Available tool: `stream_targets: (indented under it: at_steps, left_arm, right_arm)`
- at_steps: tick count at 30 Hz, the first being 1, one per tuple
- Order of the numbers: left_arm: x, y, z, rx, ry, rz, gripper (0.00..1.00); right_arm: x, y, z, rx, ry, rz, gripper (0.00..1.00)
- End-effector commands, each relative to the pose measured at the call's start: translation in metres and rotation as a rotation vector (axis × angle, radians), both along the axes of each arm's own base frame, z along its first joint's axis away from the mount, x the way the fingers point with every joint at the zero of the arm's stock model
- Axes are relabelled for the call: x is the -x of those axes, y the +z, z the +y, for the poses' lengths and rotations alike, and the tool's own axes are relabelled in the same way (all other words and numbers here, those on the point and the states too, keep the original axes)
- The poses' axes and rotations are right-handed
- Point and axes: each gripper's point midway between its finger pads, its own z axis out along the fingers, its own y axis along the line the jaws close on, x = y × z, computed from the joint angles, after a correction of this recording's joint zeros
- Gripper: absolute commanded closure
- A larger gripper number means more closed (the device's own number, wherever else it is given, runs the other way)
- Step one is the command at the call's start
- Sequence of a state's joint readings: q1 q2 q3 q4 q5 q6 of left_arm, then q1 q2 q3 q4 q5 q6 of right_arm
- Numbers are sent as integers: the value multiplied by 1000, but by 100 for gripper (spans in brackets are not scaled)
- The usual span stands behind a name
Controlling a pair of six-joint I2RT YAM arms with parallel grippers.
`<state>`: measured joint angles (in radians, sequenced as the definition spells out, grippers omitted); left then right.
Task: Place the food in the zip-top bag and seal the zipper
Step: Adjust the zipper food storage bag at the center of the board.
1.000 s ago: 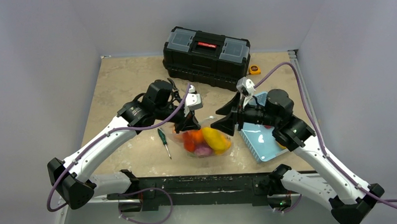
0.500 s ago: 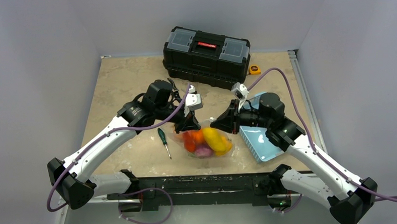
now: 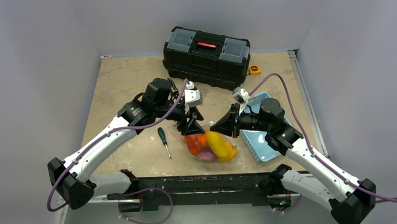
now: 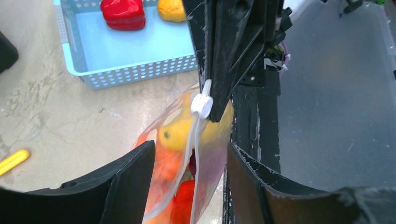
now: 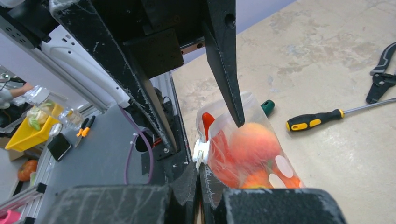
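- Your right claw (image 5: 199,169) is pinched shut on the zipper (image 4: 196,130). It grips the white slider (image 4: 201,103) at the end of the strip nearest the right arm.
- Your left claw (image 4: 189,149) stands wide, with its fingers (image 5: 224,70) on either side of the bag's top edge. In the right wrist view one fingertip touches the plastic, but nothing is gripped.
- The strip's long axis runs from the right claw toward the left one and passes between the left fingers. I judge that the coming move turns on this line. Any slide has to follow it, and the right arm, being on the slider, is the one placed to pull.
- The bag (image 3: 231,155) rests on the worktop (image 3: 120,80) between the two claws, mouth lifted. The food (image 3: 215,144) inside shows yellow, orange, red and purple.
- Just beside the bag, on the right arm's side, the blue basket (image 4: 140,74) holds a red pepper (image 4: 123,11) and an orange piece (image 4: 172,9). If those count, the filling looks unfinished.
- You cannot tell from these views how much of the mouth is pressed closed.
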<state>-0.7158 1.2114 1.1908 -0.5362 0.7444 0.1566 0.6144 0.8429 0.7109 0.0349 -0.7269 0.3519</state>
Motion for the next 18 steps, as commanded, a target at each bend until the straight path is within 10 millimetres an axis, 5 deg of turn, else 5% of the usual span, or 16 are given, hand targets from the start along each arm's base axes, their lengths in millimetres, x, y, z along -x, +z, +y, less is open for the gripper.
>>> stream_targets:
  at_steps: [1,7,12,18]
  left_arm:
    - [11,14,-12,87,-79,28,42]
    - [11,8,-17,80,-106,67,44]
    - [13,9,-18,77,-121,80,75]
    - [13,19,-15,91,-110,45,100]
  right_arm:
    - [5,22,6,-68,62,-59,100]
    - [11,33,4,-92,79,-83,100]
    - [11,37,1,-104,53,-96,100]
    - [8,33,-3,-82,18,-89,100]
